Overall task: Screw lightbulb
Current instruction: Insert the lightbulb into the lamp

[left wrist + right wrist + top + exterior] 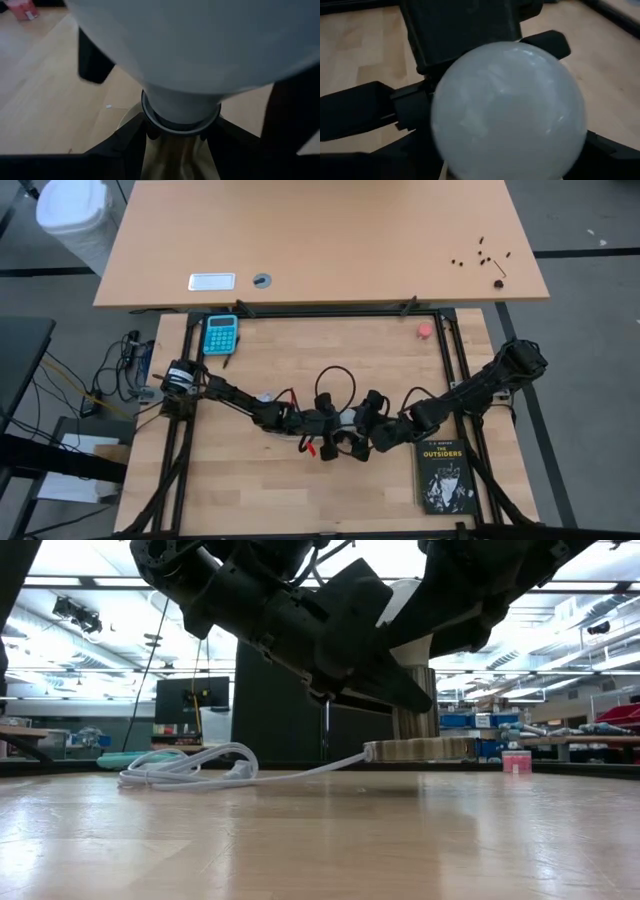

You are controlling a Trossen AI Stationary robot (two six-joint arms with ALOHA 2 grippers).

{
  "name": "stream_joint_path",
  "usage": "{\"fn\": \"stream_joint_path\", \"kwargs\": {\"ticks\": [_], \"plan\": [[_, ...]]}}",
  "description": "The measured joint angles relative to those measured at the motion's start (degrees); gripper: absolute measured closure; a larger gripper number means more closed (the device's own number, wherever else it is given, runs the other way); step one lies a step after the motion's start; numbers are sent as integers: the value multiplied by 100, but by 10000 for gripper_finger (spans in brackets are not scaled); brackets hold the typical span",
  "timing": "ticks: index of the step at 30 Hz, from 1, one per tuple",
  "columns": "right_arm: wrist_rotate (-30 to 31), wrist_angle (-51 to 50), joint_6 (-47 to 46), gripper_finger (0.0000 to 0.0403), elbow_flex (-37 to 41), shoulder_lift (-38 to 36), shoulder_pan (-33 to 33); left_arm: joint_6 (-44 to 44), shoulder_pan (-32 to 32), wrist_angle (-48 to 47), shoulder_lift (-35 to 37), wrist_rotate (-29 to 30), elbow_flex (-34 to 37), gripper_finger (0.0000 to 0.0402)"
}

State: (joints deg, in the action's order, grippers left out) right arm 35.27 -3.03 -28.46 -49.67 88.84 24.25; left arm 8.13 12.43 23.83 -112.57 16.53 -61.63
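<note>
Left claw (335, 423) gripping lightbulb (507, 112) base, globe toward right claw (365, 425)

Bright, even overhead light on my desk (300, 370). Low view: ceiling lights flare behind my dark arms. Lightbulb (507, 110) soft, out of focus in both wrist views.

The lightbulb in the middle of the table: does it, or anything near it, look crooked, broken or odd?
Nothing looks broken. The lightbulb is whole and unmarked, with both grippers close around it. Its neck sits over the socket disc, whose white cord trails loosely in loops across the table, not tangled.
</note>
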Motion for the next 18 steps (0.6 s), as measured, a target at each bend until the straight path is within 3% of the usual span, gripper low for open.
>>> {"fn": "stream_joint_path", "kwargs": {"ticks": [5, 18], "plan": [[-165, 42, 1, 85, 0, -2, -45, -40, 1, -66, 0, -24, 0, 208], [111, -386, -36, 85, 0, -245, 129, -38, 2, -142, 0, -30, 0, 208]]}}
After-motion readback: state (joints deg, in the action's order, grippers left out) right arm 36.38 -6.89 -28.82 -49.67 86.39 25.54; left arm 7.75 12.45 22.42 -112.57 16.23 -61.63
